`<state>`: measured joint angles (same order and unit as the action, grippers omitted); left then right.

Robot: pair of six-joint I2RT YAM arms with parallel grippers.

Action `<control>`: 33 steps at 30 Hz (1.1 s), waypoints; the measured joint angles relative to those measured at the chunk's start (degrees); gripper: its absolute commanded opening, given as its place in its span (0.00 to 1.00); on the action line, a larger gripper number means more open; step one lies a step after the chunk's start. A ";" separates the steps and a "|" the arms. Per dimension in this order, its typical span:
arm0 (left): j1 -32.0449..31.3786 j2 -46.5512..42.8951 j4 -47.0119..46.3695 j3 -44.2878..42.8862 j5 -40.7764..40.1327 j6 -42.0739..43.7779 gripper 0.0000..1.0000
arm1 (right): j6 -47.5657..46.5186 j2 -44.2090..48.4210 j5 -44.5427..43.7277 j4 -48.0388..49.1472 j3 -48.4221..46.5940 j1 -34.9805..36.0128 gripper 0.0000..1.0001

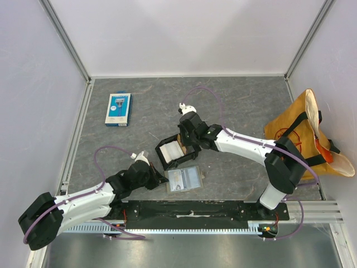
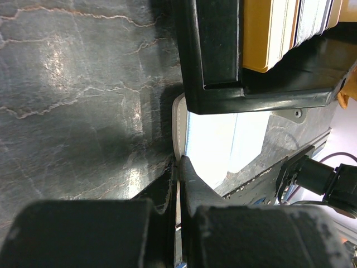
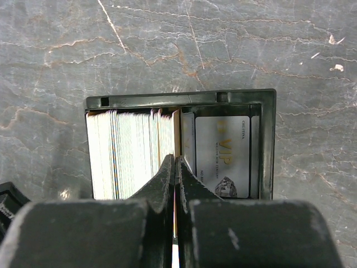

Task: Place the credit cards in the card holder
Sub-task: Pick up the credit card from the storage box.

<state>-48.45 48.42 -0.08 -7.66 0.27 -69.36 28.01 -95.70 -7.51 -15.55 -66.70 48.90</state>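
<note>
- The right gripper (image 3: 175,164) hangs over a black tray (image 3: 178,99) near the middle of the table, fingers pointing down into it.
- Its jaws are pressed together. They appear to pinch the top edge of the end card (image 3: 177,131), a tan-edged card at the open end of the stack.
- The credit cards (image 3: 128,162) stand on edge in that tray, packed face to face in a row. One more card marked VIP lies in the free half of the tray.
- The card holder (image 1: 187,178) lies flat on the table just beside the tray, on the side nearest the arm bases. Clear pockets show on it, and its long side runs left to right across the table.
- The left gripper (image 1: 160,177) rests low at the holder's left edge. Its jaws are closed on that edge, judging from its wrist view, and seem to pin the holder in place.
- So the right arm is the one at the cards and the left arm is the one at the holder.
- From the right gripper, the holder lies a short way back toward the bases, lower than the raised tray wall.
- The coming move looks to turn on this: the pinched card is upright, while the holder's pockets lie flat. The card would need lifting clear of the tray wall, then tilting to meet a pocket mouth.
- Which way the pocket mouths face cannot be told from these views.
</note>
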 measured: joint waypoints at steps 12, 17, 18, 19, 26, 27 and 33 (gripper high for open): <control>0.00 -0.39 -0.09 0.00 0.00 0.00 0.02 | 0.94 -1.86 -7.02 -3.02 -1.84 4.48 0.01; 0.00 -0.81 -0.07 0.00 0.00 0.02 0.02 | 1.46 -1.86 -7.17 -3.10 -1.95 4.61 0.05; 0.00 -0.92 -0.07 0.00 0.00 0.02 0.02 | 1.57 -1.86 -7.13 -3.13 -1.95 4.61 0.06; 0.00 -0.98 -0.09 0.00 0.00 0.00 0.02 | 1.75 -1.88 -6.95 -3.13 -1.97 4.61 0.06; 0.00 -1.31 -0.07 0.00 0.00 0.02 0.02 | 2.69 -2.86 -5.62 -2.97 -2.40 4.61 0.09; 0.00 -1.38 -0.07 0.00 0.00 0.02 0.02 | 2.75 -2.97 -5.51 -2.97 -2.40 4.61 0.09; 0.07 -1.70 -0.07 0.00 0.00 0.02 0.02 | 2.93 -3.08 -5.29 -2.97 -2.43 4.61 0.07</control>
<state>-48.38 46.72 -0.14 -7.66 0.27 -69.34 30.94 -98.78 -12.80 -18.52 -69.12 53.52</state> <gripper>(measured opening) 0.025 0.072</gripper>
